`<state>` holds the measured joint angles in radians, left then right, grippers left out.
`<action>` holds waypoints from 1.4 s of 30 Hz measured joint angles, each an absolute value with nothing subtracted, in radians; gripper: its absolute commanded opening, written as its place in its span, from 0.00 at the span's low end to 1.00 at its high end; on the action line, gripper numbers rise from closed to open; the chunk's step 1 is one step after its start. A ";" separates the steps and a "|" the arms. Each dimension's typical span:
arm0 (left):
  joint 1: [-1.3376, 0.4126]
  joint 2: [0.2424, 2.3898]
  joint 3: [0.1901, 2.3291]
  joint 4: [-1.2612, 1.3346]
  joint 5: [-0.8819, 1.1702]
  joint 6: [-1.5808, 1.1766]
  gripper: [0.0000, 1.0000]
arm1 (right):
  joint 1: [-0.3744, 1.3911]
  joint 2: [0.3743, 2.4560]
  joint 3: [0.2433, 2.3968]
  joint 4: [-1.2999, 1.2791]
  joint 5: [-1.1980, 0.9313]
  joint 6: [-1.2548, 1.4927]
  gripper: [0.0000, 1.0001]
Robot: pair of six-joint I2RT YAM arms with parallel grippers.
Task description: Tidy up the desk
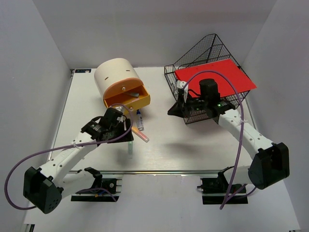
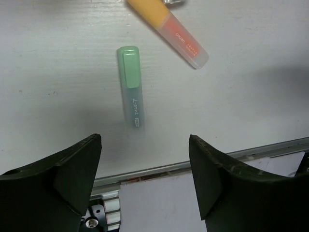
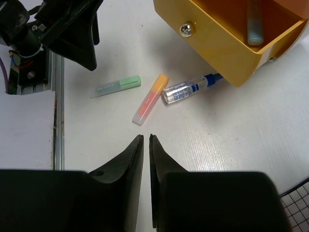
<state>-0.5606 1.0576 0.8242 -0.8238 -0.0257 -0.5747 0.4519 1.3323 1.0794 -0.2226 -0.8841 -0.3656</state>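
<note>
The cream drawer box stands upright at the back left of the white surface. Its orange drawer is pulled open toward the arms. One grey-blue pen-like stick lies inside the drawer; the rest of the inside is hidden.

To the right of the box and well apart from it stands a black wire basket. A red flat sheet lies across its top and overhangs the right side.

Just in front of the open drawer lie three pens. A clear pen has its blue end at the drawer's lower edge. An orange highlighter lies just beside the clear pen. A green highlighter lies farther from the box, nearer the aluminium rail.

The left fingers are spread wide with nothing between them, above the surface by the green highlighter. The right fingers are drawn together to a thin slit and hold nothing. They hang between the box and the basket, by the basket's front corner.

The surface runs under everything, from the rail back to the wall behind the box.
</note>
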 measured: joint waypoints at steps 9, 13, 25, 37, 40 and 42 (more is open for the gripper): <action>-0.578 1.163 0.750 -0.754 -0.073 -0.638 0.61 | 0.451 1.333 1.079 -0.223 -0.874 -0.366 0.16; -0.605 1.246 0.720 -0.717 -0.094 -0.665 0.53 | 0.450 1.333 1.079 -0.223 -0.870 -0.368 0.16; -0.733 1.391 0.749 -0.661 -0.257 -0.768 0.60 | 0.446 1.337 1.079 -0.234 -0.870 -0.377 0.16; -0.816 1.516 0.797 -0.649 -0.374 -0.852 0.50 | 0.432 1.337 1.079 -0.237 -0.878 -0.378 0.16; -0.828 1.523 0.800 -0.639 -0.387 -0.864 0.42 | 0.427 1.337 1.079 -0.237 -0.879 -0.378 0.16; -0.834 1.525 0.800 -0.628 -0.389 -0.873 0.37 | 0.423 1.337 1.079 -0.237 -0.883 -0.378 0.15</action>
